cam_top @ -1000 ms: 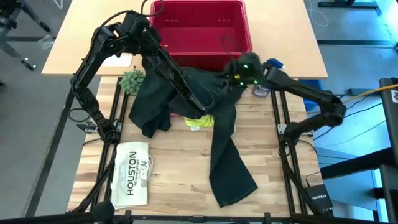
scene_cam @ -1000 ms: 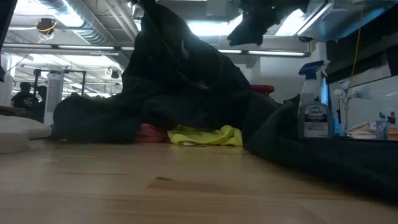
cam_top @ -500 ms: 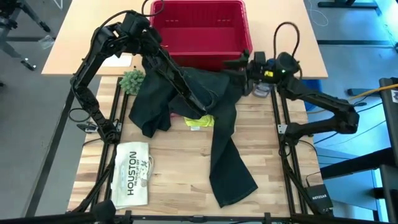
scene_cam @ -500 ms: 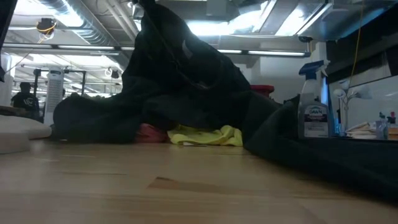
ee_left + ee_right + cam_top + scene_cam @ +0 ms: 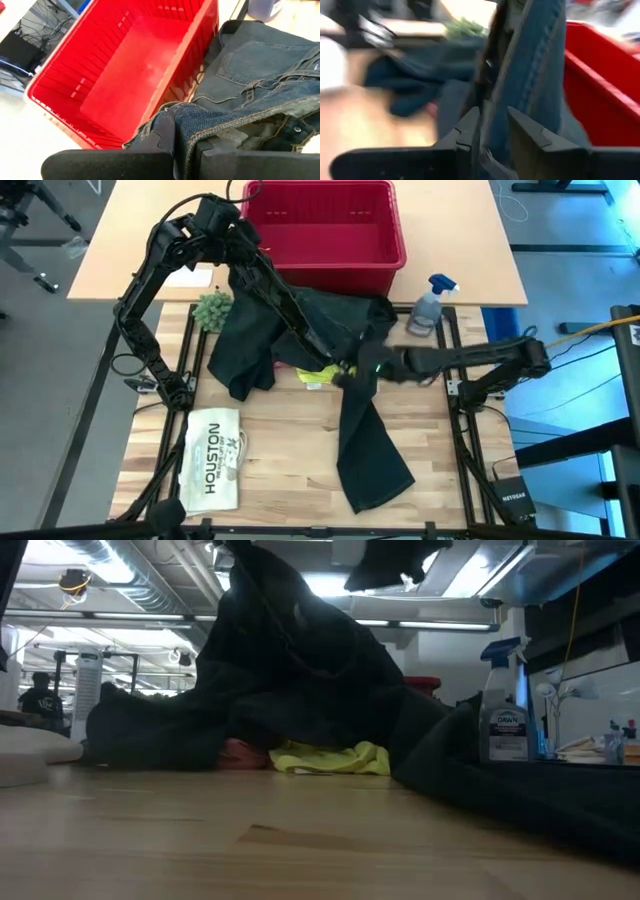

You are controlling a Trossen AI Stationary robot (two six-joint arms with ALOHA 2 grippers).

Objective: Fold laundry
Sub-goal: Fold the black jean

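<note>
Watching from the high view, nearest me on the worktop [image 5: 270, 450] lies the flat white item printed HOUSTON [image 5: 213, 458], one of it, at the front left corner. Just beyond, the trousers [image 5: 370, 450] stretch one leg toward the front edge, long axis running front to back with a slight lean to the right; the waist end is bunched up toward the back, right against the red basket [image 5: 325, 225].

My left pincer [image 5: 184, 150] is clenched on the denim waistband, which I can see pinched between its fingers in the left wrist view. That arm reaches down from the back left and holds the cloth lifted into a peak, clear in the low view.

My right pincer [image 5: 492, 132] sits at the middle of the trousers, well away from the left one. Its fingers straddle a hanging fold of denim, not closed tight; I cannot tell if it truly grips.

One yellow T-shirt [image 5: 330, 758] and one pink cloth [image 5: 243, 753] lie under the raised trousers, touching each other. Farther back I count one spray bottle [image 5: 430, 305], one small green plant [image 5: 212, 310], one basket.
</note>
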